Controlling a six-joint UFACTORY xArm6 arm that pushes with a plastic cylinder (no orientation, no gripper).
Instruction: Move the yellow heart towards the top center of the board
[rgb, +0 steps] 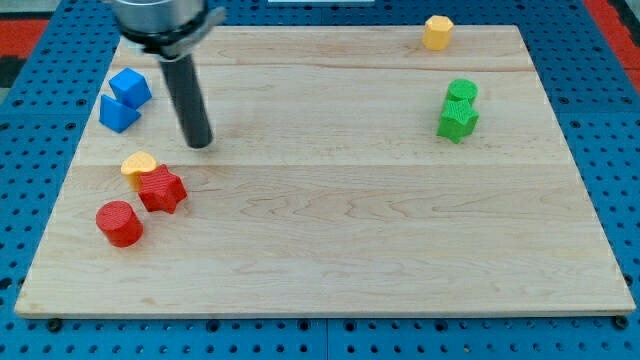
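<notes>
Nearest us, at the frame's lower left, sits a red cylinder (120, 222), then a red star-shaped block (162, 189) touching our yellow heart (138, 165), a small orange-yellow block on the wooden worktop (340, 210). Our tip (199, 143) rests just upper right of the heart, apart from it; there are no jaws, nothing is held. Farther: two blue blocks (124, 98), two green blocks (459, 108), a yellow hexagonal block (437, 32).
</notes>
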